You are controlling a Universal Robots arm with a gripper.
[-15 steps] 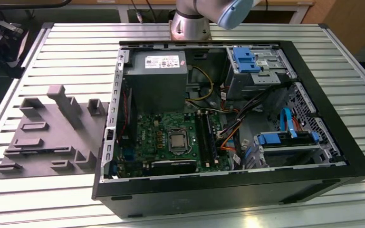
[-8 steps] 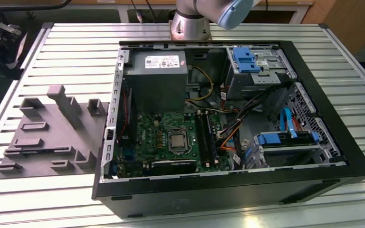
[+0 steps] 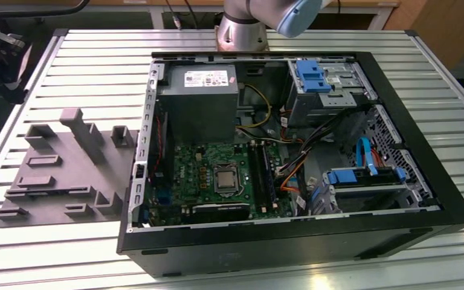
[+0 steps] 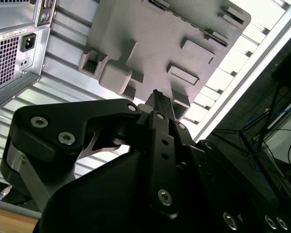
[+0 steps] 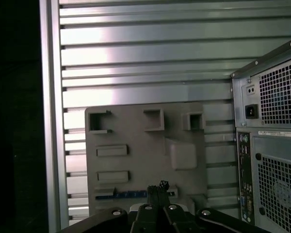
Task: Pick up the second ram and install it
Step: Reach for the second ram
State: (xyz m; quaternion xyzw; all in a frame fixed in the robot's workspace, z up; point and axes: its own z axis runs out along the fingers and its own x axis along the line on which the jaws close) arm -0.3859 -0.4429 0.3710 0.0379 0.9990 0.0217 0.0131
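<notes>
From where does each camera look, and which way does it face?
Exterior view: off the arm, above, looking down into the open computer case on the slatted table; the arm shows beyond it.
First wrist view: on the arm, facing the grey fixture tray; the end effector shows.
Second wrist view: on the arm, looking along the end effector at the tray.
Both wrist views share the tray and the case's rear.

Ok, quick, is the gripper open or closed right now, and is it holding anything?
Gripper: closed, with nothing seen in its grasp.
</notes>
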